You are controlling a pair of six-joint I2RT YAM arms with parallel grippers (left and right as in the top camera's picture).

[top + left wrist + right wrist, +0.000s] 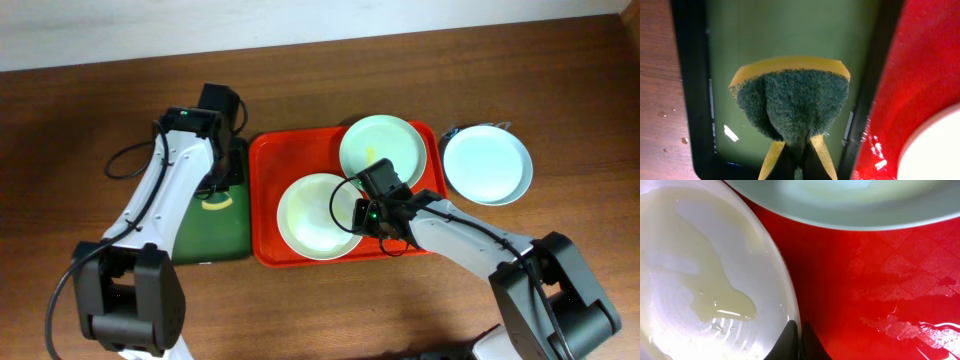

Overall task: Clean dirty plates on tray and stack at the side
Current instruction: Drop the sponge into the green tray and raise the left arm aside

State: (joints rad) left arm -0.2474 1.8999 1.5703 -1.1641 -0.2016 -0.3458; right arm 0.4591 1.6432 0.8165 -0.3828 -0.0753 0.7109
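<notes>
The red tray (266, 160) holds two pale plates: a far one (382, 150) with a yellow smear and a near one (315, 215). My right gripper (362, 212) is shut on the near plate's right rim. In the right wrist view the fingertips (790, 337) pinch the rim of this plate (705, 270), which carries a yellowish liquid smear. The far plate (850, 200) crosses the top. My left gripper (797, 162) is shut on a green-and-yellow sponge (790, 100) over the dark green tray (740, 30).
A third pale plate (487, 165) lies on the wooden table right of the red tray. The green tray (205, 225) sits against the red tray's left side. Wet patches glisten on the red tray floor (900, 325).
</notes>
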